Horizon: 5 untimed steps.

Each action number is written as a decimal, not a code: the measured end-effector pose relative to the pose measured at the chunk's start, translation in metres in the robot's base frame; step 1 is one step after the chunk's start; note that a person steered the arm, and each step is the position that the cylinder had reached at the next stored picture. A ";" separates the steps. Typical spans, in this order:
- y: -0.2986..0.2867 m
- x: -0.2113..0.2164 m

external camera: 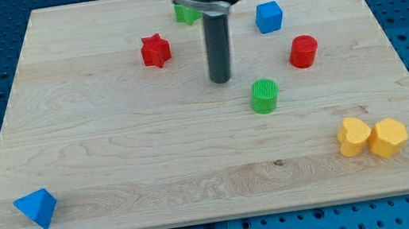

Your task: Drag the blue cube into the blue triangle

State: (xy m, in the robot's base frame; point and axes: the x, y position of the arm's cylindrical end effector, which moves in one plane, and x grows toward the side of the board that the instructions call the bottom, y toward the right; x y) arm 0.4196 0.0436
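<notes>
Nearest the view's bottom, a blue plastic triangle (37, 208) sits at the wooden counter's (112, 143) left corner, far down and left of my tip (221, 80). The rod carries no jaws, so none are apart or together. A blue plastic cube (269, 17) lies up and right of my tip, untouched. Judged so, the drag has not begun; the whole diagonal remains.
</notes>
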 end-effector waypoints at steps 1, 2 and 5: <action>0.024 0.000; 0.035 -0.022; 0.108 -0.064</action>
State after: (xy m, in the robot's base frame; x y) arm 0.3559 0.1512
